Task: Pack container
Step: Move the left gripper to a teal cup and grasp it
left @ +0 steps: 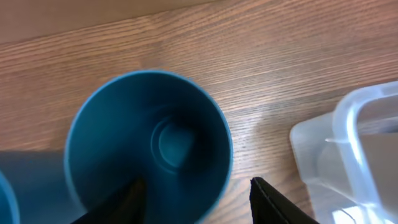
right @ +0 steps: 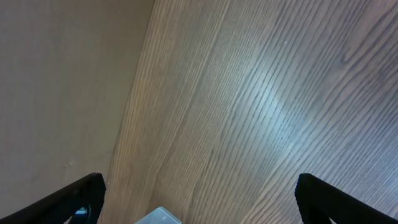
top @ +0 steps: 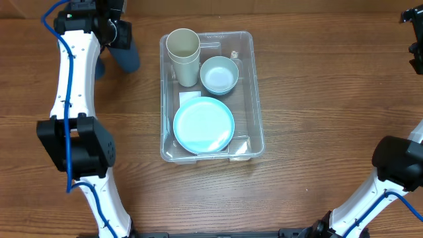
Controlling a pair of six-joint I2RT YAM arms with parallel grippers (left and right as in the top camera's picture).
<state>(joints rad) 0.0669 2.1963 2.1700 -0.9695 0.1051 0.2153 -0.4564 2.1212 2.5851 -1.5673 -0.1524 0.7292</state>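
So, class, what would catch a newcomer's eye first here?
The large clear rectangular plastic bin at the centre of the wooden table, holding a pale blue round plate, a pale blue bowl and a cream cup. Then the dark blue plastic cup left of it, at the left end effector.

You are viewing: teal cup (left: 149,149); cream cup (top: 183,56); pale-blue bowl (top: 219,74); turquoise plate (top: 203,125); clear container (top: 256,99); brown wood-grain table (top: 317,99).
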